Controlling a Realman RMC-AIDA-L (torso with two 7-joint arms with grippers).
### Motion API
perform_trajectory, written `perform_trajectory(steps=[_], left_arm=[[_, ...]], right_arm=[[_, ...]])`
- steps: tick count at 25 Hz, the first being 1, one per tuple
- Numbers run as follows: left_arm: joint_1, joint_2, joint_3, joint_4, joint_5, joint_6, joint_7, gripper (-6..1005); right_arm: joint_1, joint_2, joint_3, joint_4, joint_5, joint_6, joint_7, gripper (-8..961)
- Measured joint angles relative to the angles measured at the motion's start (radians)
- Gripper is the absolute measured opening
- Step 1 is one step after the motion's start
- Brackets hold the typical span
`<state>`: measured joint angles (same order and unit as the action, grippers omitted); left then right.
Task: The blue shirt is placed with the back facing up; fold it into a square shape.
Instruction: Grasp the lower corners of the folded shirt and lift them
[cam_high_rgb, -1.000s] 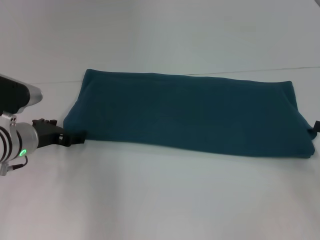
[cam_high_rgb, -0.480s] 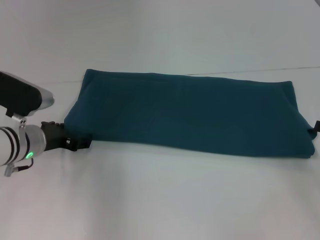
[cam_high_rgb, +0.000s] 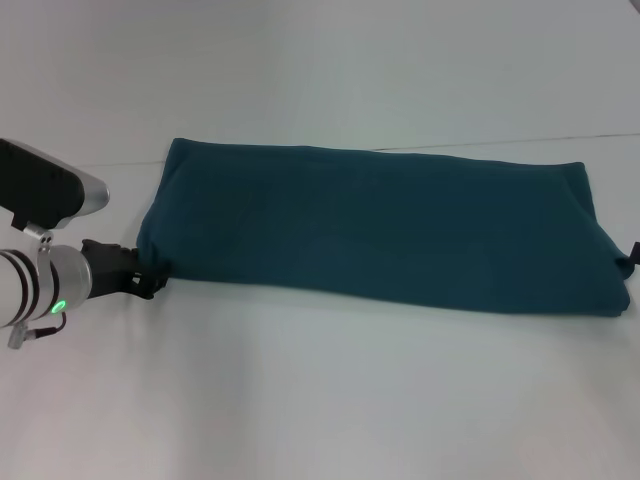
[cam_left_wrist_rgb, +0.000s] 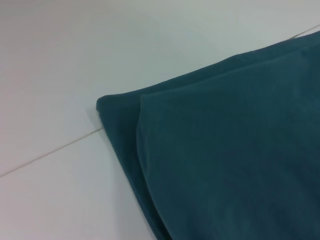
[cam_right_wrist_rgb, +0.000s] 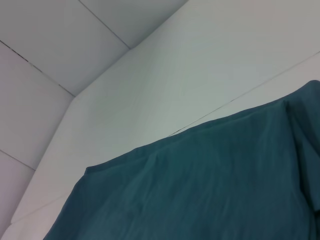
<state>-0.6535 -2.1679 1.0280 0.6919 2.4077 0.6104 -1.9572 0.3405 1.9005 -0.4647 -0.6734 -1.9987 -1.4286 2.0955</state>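
- The blue shirt (cam_high_rgb: 380, 228) lies folded into a long band across the white worktop (cam_high_rgb: 320, 400), running from 9 o'clock to 3 o'clock in the head view.
- The left gripper (cam_high_rgb: 148, 281) sits at the band's near-left corner, at 8 o'clock; whether it is apart or clamped on cloth cannot be told.
- The right gripper (cam_high_rgb: 632, 257) barely shows at the band's right end, at 3 o'clock; its state cannot be told.
- The left wrist view shows layered fabric edges at a corner (cam_left_wrist_rgb: 107, 107).
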Motion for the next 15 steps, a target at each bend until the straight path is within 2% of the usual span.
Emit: perform_trajectory(steps=[4, 9, 14, 15], left_arm=[[-0.003, 0.002, 0.001, 0.0, -0.001, 0.0, -0.003, 423], [-0.005, 0.002, 0.006, 0.0, 0.001, 0.0, -0.015, 223], [-0.005, 0.002, 0.006, 0.0, 0.001, 0.012, -0.015, 6], [-0.005, 0.002, 0.006, 0.001, 0.001, 0.016, -0.015, 6]], right_arm=[[0.0, -0.001, 0.002, 0.0, 0.0, 0.0, 0.0, 835], [-0.001, -0.003, 0.007, 0.0, 0.0, 0.001, 0.0, 735], [0.0, -0.009, 0.005, 0.0, -0.021, 0.006, 0.008, 724], [0.001, -0.009, 0.008, -0.001, -0.033, 0.008, 0.011, 722]])
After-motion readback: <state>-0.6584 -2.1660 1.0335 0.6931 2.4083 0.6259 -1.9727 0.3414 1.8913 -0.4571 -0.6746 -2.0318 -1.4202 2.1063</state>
